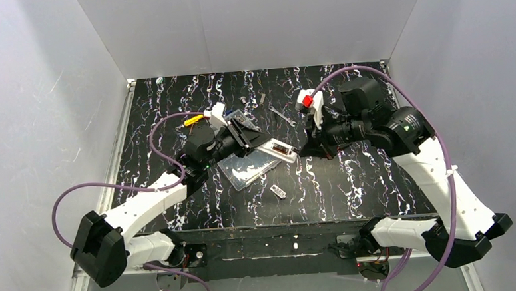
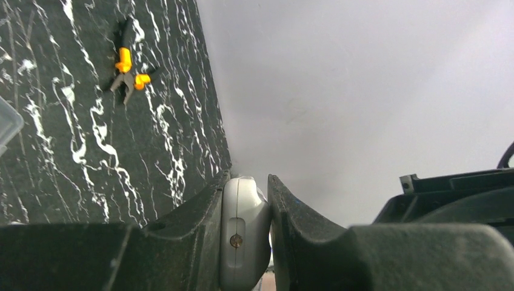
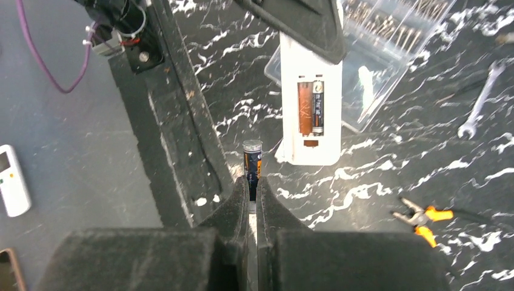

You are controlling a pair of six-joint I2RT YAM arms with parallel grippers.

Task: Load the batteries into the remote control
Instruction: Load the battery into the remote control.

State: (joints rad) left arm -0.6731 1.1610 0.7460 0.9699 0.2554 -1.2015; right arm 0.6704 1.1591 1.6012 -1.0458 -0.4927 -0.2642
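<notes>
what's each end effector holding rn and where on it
Left end effector: the remote control, by the end away from its compartment. Right end effector: a battery, by its rear half, tip protruding.

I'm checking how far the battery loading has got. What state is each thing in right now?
remote control: gripped by the left fingers, back compartment open.
seated battery: already in the compartment.
held battery: clamped in the right fingers, not yet inserted.
pliers: lying loose, handles apart.
</notes>
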